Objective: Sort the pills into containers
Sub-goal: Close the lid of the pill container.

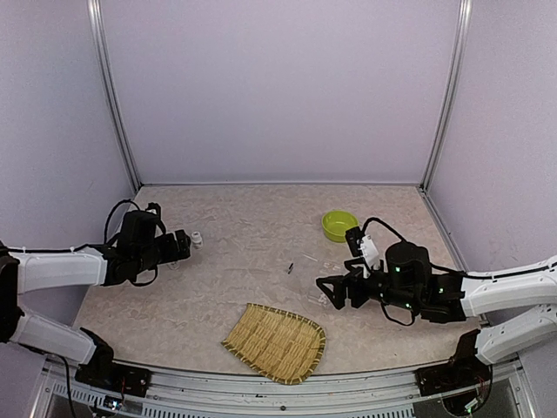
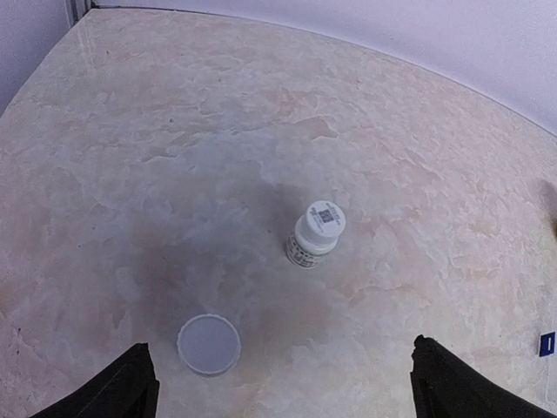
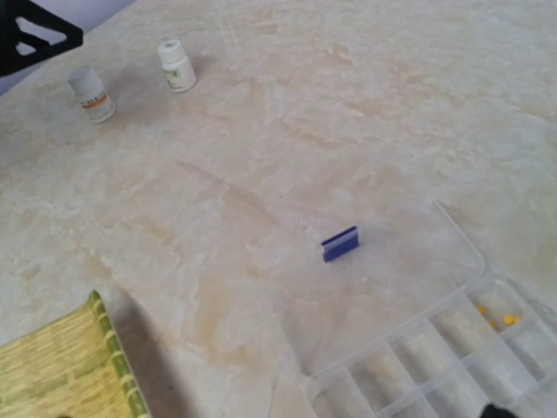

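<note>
Fingers on the left arm, the left fingers (image 2: 130, 387), are standing wide apart and released, grasping nothing. Only their two dark tips are showing at the bottom edge of the left wrist view. A little ahead of them, a round white top (image 2: 209, 344) is showing from straight above on the beige marble-patterned desk (image 2: 174, 131). I cannot tell from this view what is under it. Further ahead, a small white plastic bottle with a printed code on its cap (image 2: 315, 235) is standing upright, apart from the round white top. In the top view the left fingers are hovering over the left side of the desk, just beside this bottle.

The right fingers (image 1: 327, 290) are also released and are grasping nothing. They are hovering over the right part of the desk, on the near side of the round lime-green bowl (image 1: 339, 225).

The flat clear plastic organiser box with small compartments (image 3: 392, 370) is lying on the desk just under the right wrist camera, and its clear lid (image 3: 409, 270) is lying open and flat beside it. A few small yellow pills (image 3: 498, 320) are lying in one compartment at the right end. A small blue rectangular piece (image 3: 339, 244) is standing on the desk just beside the lid. The woven bamboo tray (image 1: 275, 341) is lying near the front edge, apart from the organiser box.
</note>
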